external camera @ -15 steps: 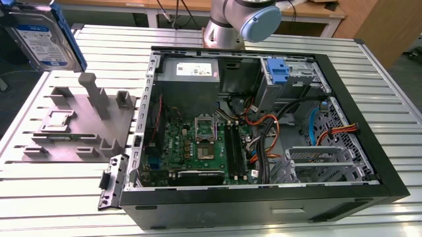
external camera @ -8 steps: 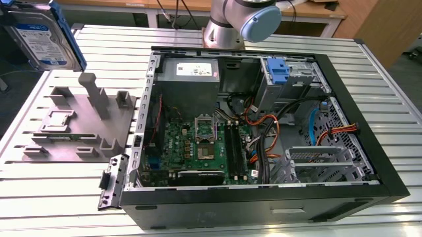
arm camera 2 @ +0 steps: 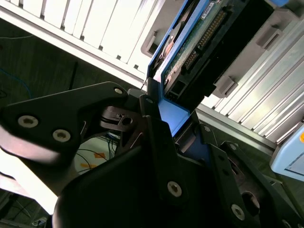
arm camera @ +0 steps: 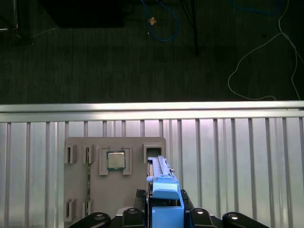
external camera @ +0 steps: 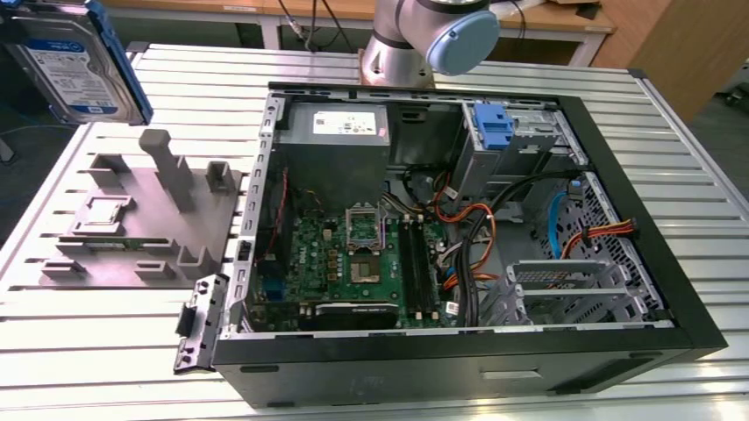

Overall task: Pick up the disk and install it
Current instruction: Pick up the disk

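Observation:
The disk [external camera: 70, 61], a silver-grey drive with a blue-and-white label in a bright blue carrier, hangs upright in the air at the exterior view's far upper left, above the grey fixture block [external camera: 140, 219]. In the second wrist view my gripper [arm camera 2: 166, 118] is shut on the blue carrier, with the disk [arm camera 2: 199, 42] sticking out beyond the black fingers [arm camera 2: 156, 142]. In the first wrist view the disk [arm camera: 164, 190] stands edge-on between the gripper [arm camera: 164, 219] tips, over the fixture block [arm camera: 114, 190].
The open computer case [external camera: 690, 324] lies on the slatted metal table [external camera: 117, 351], with a motherboard [external camera: 351, 263], cables and a metal drive cage [external camera: 574, 289] inside. A blue bracket [external camera: 494, 123] sits at its upper bay. A processor chip [arm camera: 115, 160] rests in the fixture block. The arm's base [external camera: 422, 35] stands behind the case.

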